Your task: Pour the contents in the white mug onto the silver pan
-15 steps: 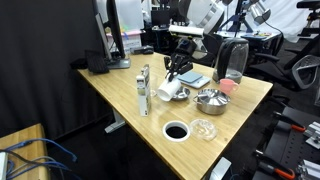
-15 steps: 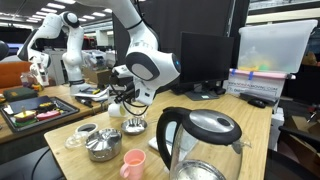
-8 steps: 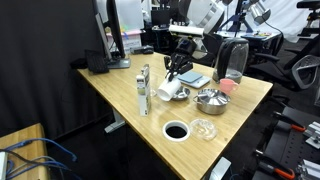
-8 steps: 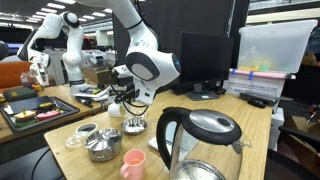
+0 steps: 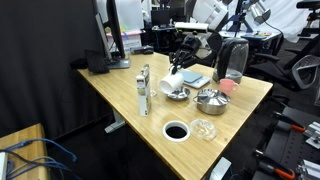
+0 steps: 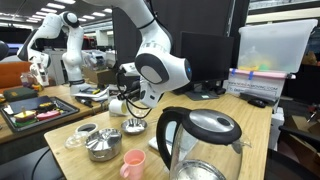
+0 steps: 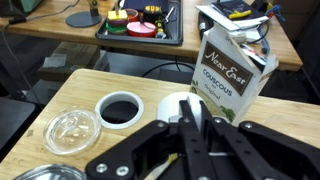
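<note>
I am holding the white mug tipped over in the air.
My claw is clamping closed on its wall, and the mug is hanging on its side just above the silver pan, near the couscous box.

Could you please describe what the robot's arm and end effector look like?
The arm is glossy white, with rounded, bulbous joint housings and dark seams. The end effector is matte black, with angular linked fingers. No markings are legible.
</note>
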You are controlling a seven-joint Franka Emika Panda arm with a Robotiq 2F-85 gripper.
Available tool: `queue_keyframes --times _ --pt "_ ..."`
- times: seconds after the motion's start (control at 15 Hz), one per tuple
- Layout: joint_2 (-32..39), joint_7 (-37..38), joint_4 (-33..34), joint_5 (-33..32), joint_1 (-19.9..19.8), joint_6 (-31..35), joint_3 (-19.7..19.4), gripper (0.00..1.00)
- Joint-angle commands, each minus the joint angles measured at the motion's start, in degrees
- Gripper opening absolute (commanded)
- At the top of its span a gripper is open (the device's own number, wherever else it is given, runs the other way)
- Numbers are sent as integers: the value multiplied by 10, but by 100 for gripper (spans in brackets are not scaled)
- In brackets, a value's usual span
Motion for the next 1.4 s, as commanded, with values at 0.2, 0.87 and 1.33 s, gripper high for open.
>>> queue_keyframes --times 0.2,0.87,1.33 --pt "38 6 26 60 -23 -77 -14 2" --pt "54 4 31 94 -27 -112 -21 2" --pt "60 2 30 102 -32 -120 -28 2"
